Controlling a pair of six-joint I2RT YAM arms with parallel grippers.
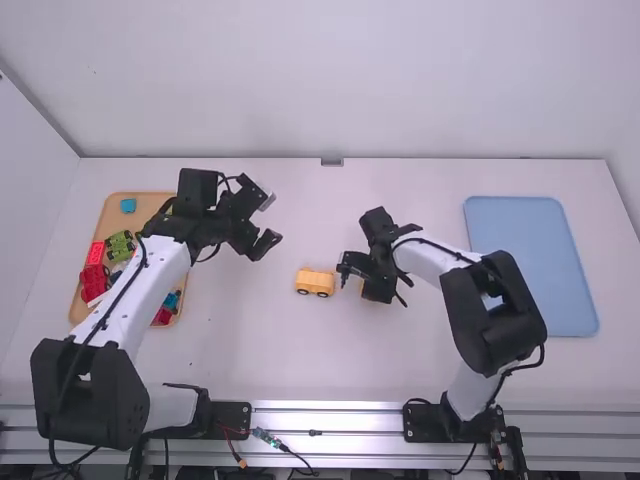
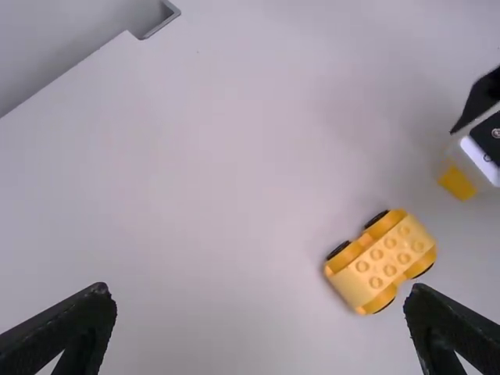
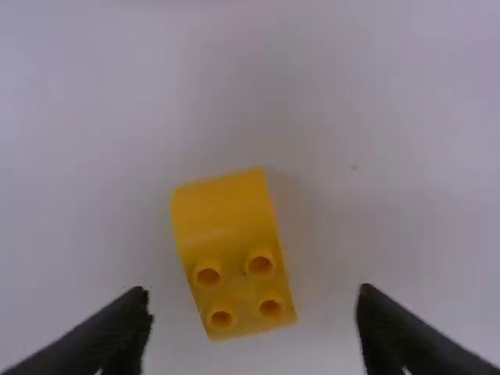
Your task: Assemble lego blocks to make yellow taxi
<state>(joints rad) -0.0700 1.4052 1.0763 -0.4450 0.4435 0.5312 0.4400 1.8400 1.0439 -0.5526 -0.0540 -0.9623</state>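
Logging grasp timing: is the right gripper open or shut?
Open: the right gripper has its fingers apart, with a gap between each and the curved yellow block.

Robot lab setup suggested: white table (image 1: 400, 190) boxed in by plain walls (image 1: 300, 80); left arm (image 1: 130, 295) and right arm (image 1: 430, 262) mounted at near metal rails (image 1: 360, 418), wiring (image 1: 270, 438) left exposed.

The left arm (image 1: 170, 285) and right arm (image 1: 430, 262) have smooth white links and bulky, rounded black joints. Thin black cables (image 1: 120, 292) run along both, looping near the silver rail (image 1: 330, 418). Black mounting plates (image 1: 232, 418) with small screws sit on the rail. Beyond it, the left gripper (image 1: 273, 220) and right gripper (image 1: 372, 291) are black, with two tapered fingers (image 2: 82, 320) each; metallic screw heads (image 2: 496, 133) dot the right one's dark housing.
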